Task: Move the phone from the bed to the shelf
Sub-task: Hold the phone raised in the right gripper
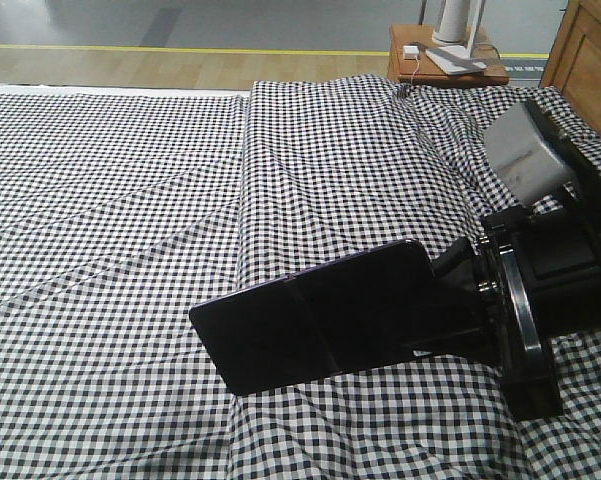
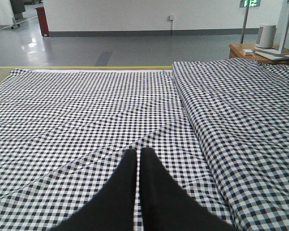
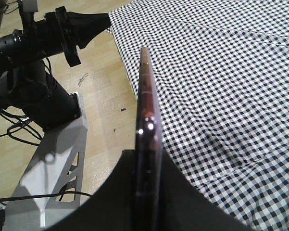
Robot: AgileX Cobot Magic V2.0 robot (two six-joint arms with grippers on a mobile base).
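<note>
Right gripper point(image 3: 147, 163), jaws pinching the thin glossy black folding phone point(image 1: 315, 322) over the black-and-white gingham-checked bed point(image 1: 110, 200); left gripper point(image 2: 138, 161), jaws pressed together, empty.

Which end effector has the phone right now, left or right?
The right end effector: it clamps the black phone, held above the bed. The left end effector is shut on nothing over the bedding.

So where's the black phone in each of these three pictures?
Front view: lower centre, the phone seen against the bed.
Left wrist view: not in it.
Right wrist view: centre, edge-on, clamped in the right gripper.
Shared landmark: the checked bed, in all three.
</note>
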